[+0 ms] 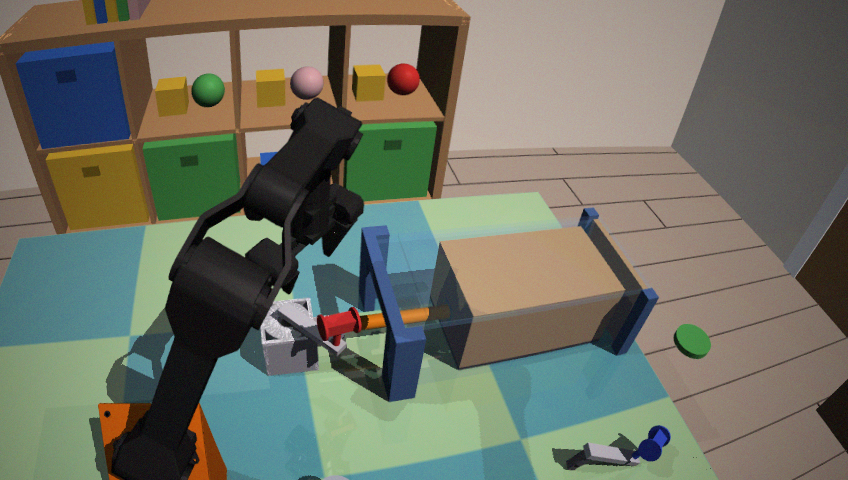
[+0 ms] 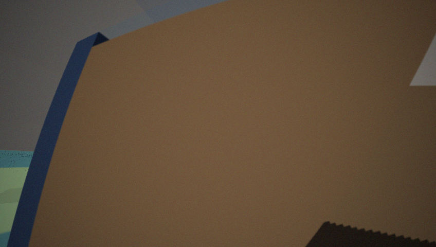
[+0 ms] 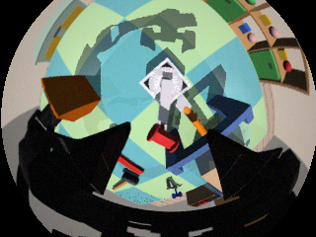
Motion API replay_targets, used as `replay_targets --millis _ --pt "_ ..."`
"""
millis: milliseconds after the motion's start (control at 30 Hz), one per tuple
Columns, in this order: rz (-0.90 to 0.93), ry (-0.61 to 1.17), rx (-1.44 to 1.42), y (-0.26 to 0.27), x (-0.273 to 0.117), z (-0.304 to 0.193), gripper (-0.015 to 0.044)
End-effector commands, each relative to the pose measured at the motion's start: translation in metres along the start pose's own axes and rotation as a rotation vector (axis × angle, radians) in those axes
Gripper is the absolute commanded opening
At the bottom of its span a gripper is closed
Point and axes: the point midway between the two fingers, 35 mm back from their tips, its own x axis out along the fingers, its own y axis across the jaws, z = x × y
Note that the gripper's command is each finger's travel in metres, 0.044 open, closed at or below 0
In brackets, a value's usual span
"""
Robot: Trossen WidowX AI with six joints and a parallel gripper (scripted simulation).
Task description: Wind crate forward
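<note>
The tan crate (image 1: 529, 267) (image 2: 214, 122) sits flat inside the clear-panelled cubby. A visible gap separates its front from the blue steel frame (image 1: 403, 356) (image 3: 237, 114). An orange strap (image 1: 398, 319) (image 3: 195, 120) runs through the frame towards the winch. The pale winch (image 1: 291, 356) (image 3: 153, 84) has a grey crank handle (image 1: 303, 325) (image 3: 166, 94) on top, its red knob (image 1: 339, 325) (image 3: 163, 138) horizontal on the frame side. Its key is hidden. My gripper (image 1: 309, 270) (image 3: 170, 129) is open and empty, above the winch and knob, not touching the knob.
A second grey crank with a blue knob (image 1: 652, 447) (image 3: 176, 195) lies near the bench's front right. A red bar (image 3: 130, 164) and a black-headed tool (image 3: 129, 177) show in the wrist view. The orange arm base (image 1: 208, 455) (image 3: 74, 96) stands at front left.
</note>
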Motion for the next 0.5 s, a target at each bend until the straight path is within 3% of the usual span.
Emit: replay_targets --millis 0,200,367,467 --pt "0.036 0.059 0.018 0.0 0.002 0.001 0.044" --pt "0.036 0.059 0.018 0.001 0.005 0.001 0.044" --pt "0.036 0.06 0.019 0.004 0.06 -0.001 0.044" --pt "0.036 0.06 0.019 0.004 0.062 -0.001 0.044"
